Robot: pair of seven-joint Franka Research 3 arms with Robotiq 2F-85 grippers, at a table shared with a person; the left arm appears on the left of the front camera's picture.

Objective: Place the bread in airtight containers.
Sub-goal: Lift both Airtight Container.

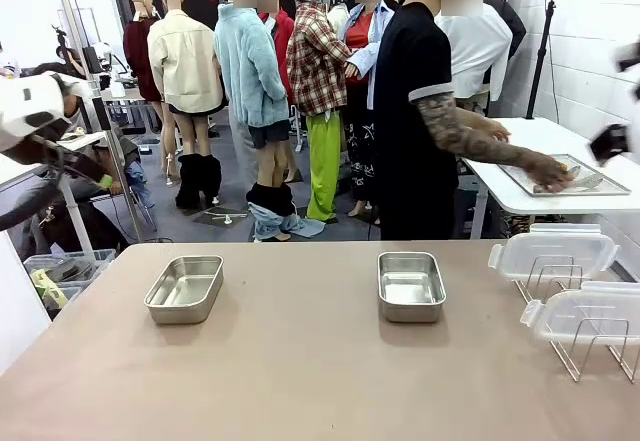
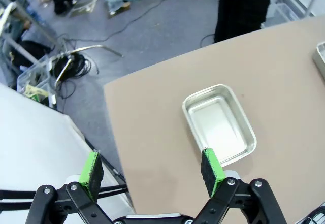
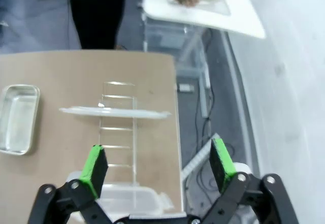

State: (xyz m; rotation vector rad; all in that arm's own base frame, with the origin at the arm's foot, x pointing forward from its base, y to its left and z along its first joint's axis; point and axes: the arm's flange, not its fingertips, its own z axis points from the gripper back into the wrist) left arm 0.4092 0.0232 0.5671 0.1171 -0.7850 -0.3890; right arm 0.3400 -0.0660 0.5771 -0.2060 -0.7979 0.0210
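On the tabletop, containers are sitting empty | left gripper, right gripper are gaping open | step: waiting on bread; next: grasping one.

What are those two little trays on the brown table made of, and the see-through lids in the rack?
The left pan and the right pan look like stainless steel: silvery, softly brushed, reflecting light inside. The far lid and the near lid look like clear, slightly frosted plastic with moulded corner tabs. The rack seems thin bright wire, probably metal.
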